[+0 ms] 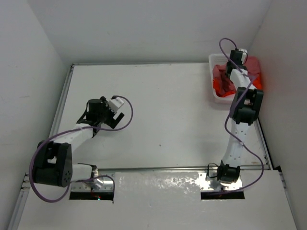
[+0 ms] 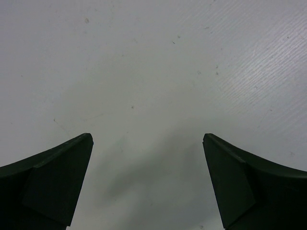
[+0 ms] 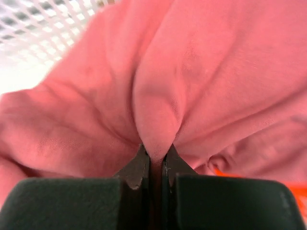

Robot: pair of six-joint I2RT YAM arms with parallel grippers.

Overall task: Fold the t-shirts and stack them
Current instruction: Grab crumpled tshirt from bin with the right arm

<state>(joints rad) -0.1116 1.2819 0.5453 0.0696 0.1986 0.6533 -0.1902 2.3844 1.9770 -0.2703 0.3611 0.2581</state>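
Rose-red t-shirt [image 3: 206,81]: soft cloth, bunched inside the white perforated basket [image 3: 29,24]; it fills most of the right wrist view, with 1 raised fold running down to the bottom centre.
Right gripper [image 3: 156,160]: 2 fingers pressed together on that fold, the cloth pinched between their tips; creases fan out from the pinch.
Orange t-shirt [image 3: 300,199]: a sliver shows at the lower right edge of the right wrist view, past the rose-red cloth; in the overhead view it lies along the near side of the basket, also inside it.
Basket: stands at the far right corner of the table [image 1: 168,105], just beside the right wall; its perforated wall shows behind the cloth at the upper left of the wrist view.
Right arm [image 1: 237,139]: stretched forward from its base, wrist dipped into the basket.
Left gripper [image 2: 147,139]: 2 fingers spread wide, nothing between them; it hangs above bare table surface, well apart from the basket.
Left arm [image 1: 72,136]: bent over the left half of the table, gripper pointing toward the middle.
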